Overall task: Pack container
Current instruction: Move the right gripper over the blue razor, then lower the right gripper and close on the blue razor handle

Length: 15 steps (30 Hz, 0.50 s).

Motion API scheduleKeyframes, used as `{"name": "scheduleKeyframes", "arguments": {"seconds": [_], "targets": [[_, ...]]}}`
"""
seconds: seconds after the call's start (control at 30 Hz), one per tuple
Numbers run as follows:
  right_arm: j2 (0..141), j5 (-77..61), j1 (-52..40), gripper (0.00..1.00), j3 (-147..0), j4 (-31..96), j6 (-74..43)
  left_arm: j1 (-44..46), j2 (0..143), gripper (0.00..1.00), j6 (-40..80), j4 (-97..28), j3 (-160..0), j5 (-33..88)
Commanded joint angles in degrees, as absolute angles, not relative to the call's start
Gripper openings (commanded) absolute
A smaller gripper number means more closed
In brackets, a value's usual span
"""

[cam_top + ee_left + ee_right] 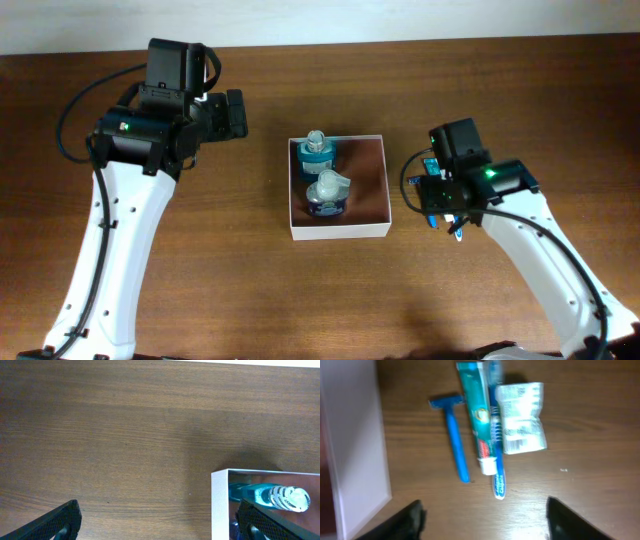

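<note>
White cardboard container (340, 230), probably light and stiff, best pinched at a low wall; left gripper (157, 510) and right gripper (484, 507) flank it, jaws spread wide, holding nothing.

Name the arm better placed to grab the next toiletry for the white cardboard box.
Right arm: its open jaws hang over the blue razor, teal toothpaste tube and clear packet beside the box. The left arm sits across the box from them.
</note>
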State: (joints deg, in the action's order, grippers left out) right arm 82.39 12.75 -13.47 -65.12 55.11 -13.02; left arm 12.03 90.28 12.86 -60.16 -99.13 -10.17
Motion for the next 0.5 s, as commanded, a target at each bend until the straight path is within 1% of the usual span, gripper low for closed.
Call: {"name": "scheduleKeyframes", "arguments": {"seconds": [0.0, 0.07, 0.17, 0.23, 0.27, 0.3, 0.37, 0.47], "targets": [[84.60, 7.46, -13.04, 0.62, -66.22, 53.39, -10.70, 11.84, 90.00, 0.99, 11.92, -60.07, -99.92, -10.96], [85.71, 7.55, -12.95, 0.51, -66.24, 52.93, -10.68, 11.84, 89.97, 0.99, 11.94, -60.07, -99.92, -10.96], [87.15, 7.16, -11.81, 0.41, -66.22, 52.82, -10.70, 11.84, 89.97, 0.99, 11.94, -60.07, -99.92, -10.96], [87.94, 5.50, -10.48, 0.31, -66.22, 52.71, -10.61, 11.84, 89.97, 0.99, 11.94, -60.07, -99.92, -10.96], [88.40, 3.36, -9.56, 0.27, -66.22, 52.40, -9.56, 11.84, 89.97, 0.99, 11.94, -60.07, -99.92, -10.96], [88.97, -1.74, -7.99, 0.21, -66.17, 51.53, -6.98, 11.84, 90.00, 0.99, 11.92, -60.07, -99.92, -10.96], [89.49, -5.74, -6.63, 0.19, -66.17, 50.85, -4.89, 11.84, 89.97, 0.99, 11.94, -60.07, -99.92, -10.96], [90.48, -6.13, -5.58, 0.16, -66.17, 50.48, -4.64, 11.84, 89.97, 0.99, 11.94, -60.07, -99.92, -10.96]]}}
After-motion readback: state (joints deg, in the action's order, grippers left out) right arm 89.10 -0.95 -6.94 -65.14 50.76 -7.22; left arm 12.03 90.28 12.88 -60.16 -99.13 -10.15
